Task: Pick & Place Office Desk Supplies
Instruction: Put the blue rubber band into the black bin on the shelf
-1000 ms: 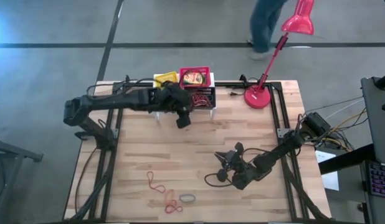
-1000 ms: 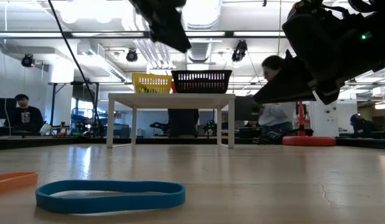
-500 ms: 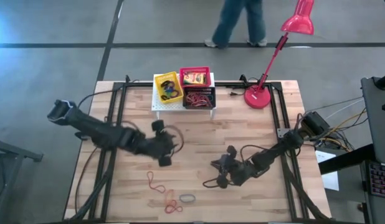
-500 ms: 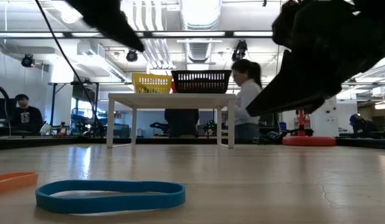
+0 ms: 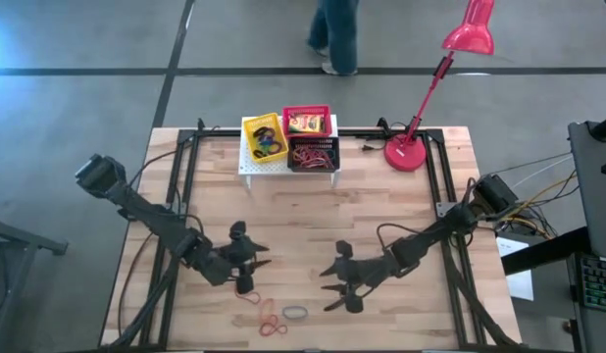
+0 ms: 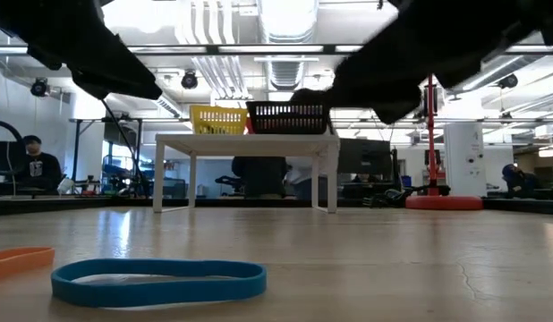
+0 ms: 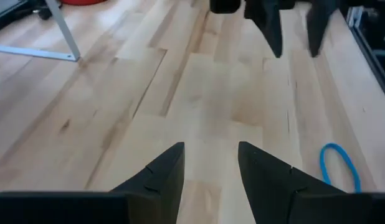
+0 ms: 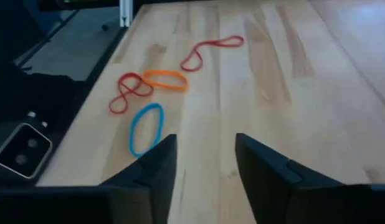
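Several elastic loops lie flat on the wooden table near its front edge: a blue loop, an orange loop, a twisted red loop and a long red loop. My left gripper hovers open just on the far side of the long red loop. My right gripper is open to the right of the loops, and its fingers face them. Nothing is between either pair of fingers. A crayon box lies in the red basket.
A white stand at the far edge carries a yellow basket, the red basket and a black basket with red loops in it. A red desk lamp stands at the far right. A person walks on the floor beyond the table.
My left gripper has swung from the baskets at the far edge toward the near edge and come down close to the long red loop. My right gripper has shifted toward the table's left and near edge and has opened. The loops have stayed where they were.
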{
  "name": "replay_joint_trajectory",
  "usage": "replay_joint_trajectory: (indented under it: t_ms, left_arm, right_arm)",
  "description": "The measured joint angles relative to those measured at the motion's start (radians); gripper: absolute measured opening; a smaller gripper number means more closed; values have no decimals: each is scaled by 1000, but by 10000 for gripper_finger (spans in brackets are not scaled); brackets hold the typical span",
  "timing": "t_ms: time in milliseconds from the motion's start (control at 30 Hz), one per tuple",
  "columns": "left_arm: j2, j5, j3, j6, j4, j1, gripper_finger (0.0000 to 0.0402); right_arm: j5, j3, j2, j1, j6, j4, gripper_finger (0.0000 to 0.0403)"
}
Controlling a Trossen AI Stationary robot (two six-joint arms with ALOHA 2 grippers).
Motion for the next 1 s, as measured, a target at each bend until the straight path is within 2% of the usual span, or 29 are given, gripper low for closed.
replay_joint_trajectory:
  t_ms: [167, 433, 533, 700, 800, 1000]
  left_arm:
    - [0, 2, -2, -58, 12, -16, 153]
    - [0, 5, -1, -122, 35, -95, 153]
    - [0, 0, -1, -138, 39, -136, 153]
    - [0, -41, -5, -174, 45, -202, 153]
    - [0, -70, -9, -197, 53, -240, 153]
    - [1, -114, -9, -223, 57, -303, 153]
  right_arm:
    - [-13, 96, 91, 19, -57, -1, 204]
    - [-18, 401, 360, 94, -131, -69, 237]
    - [38, 527, 441, 116, -106, -214, 234]
    - [198, 722, 540, 137, 21, -502, 223]
    - [207, 796, 576, 139, 87, -614, 217]
    - [163, 802, 597, 139, 202, -628, 188]
